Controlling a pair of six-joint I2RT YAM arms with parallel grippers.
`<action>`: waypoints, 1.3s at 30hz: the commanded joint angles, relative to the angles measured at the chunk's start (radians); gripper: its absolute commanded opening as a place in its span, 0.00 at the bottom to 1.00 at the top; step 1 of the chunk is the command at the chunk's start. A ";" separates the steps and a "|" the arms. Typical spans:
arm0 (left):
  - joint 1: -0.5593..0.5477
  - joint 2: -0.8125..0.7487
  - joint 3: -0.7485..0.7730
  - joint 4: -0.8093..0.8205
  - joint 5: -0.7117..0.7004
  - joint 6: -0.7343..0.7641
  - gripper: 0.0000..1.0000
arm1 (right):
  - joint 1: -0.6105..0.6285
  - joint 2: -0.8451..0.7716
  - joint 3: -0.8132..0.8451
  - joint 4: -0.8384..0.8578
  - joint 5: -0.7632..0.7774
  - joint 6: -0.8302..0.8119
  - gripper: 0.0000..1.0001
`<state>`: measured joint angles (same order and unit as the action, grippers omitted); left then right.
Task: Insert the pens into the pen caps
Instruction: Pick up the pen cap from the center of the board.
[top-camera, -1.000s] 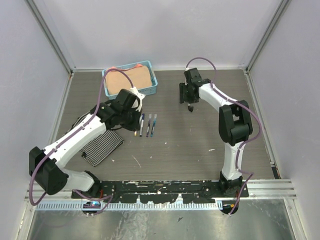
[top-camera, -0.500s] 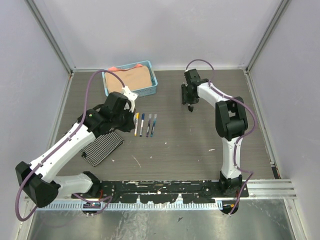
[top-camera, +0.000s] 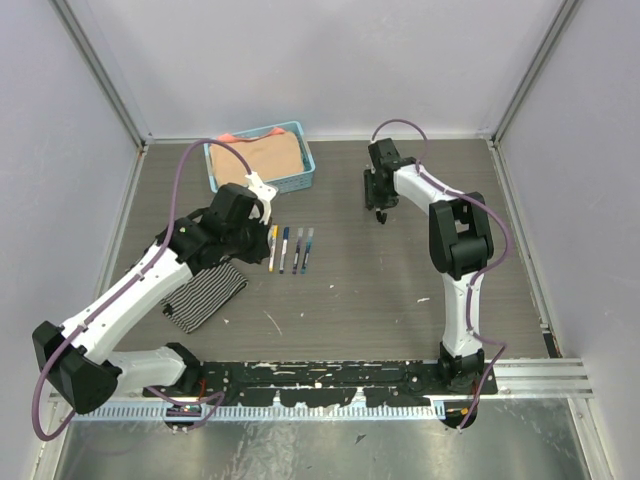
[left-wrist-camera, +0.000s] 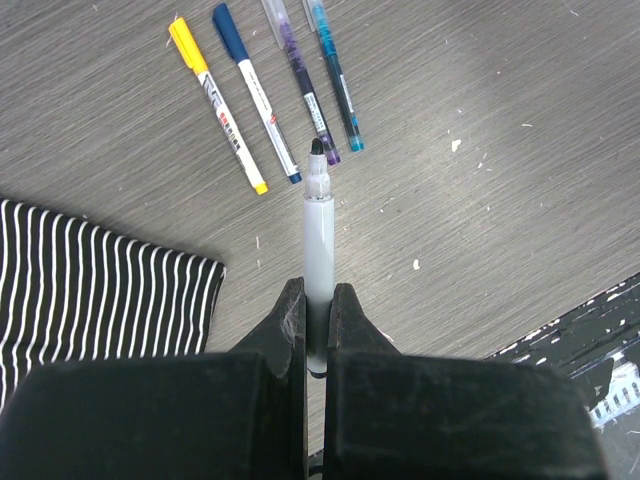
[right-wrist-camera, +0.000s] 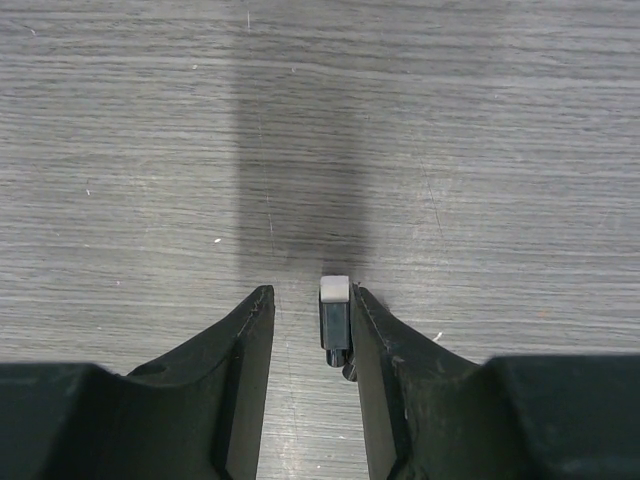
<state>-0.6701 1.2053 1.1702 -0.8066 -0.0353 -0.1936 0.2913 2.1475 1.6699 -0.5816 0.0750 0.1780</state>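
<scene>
Blue basket (top-camera: 295, 181), peach cloth (top-camera: 258, 160) inside, pen (left-wrist-camera: 318, 250) pinched

place: robot lab cell | evidence: plain white walls (top-camera: 330, 60), aluminium frame posts (top-camera: 100, 70)

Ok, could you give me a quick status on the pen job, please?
Left gripper shut on uncapped pen. Right gripper open around black cap. Four other pens on table. Striped cloth nearby, not obstructing.
</scene>
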 joint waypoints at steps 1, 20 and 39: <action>0.004 0.005 -0.009 0.023 0.013 0.012 0.00 | -0.008 -0.012 0.039 -0.008 0.021 -0.014 0.42; 0.004 0.019 -0.003 0.021 0.035 0.017 0.00 | -0.013 0.024 0.056 -0.067 -0.021 -0.015 0.34; 0.004 -0.026 -0.016 0.034 0.003 0.013 0.00 | 0.022 0.034 0.064 -0.072 0.033 -0.008 0.13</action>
<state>-0.6701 1.2079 1.1702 -0.8051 -0.0326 -0.1867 0.2955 2.1960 1.7130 -0.6701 0.0975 0.1780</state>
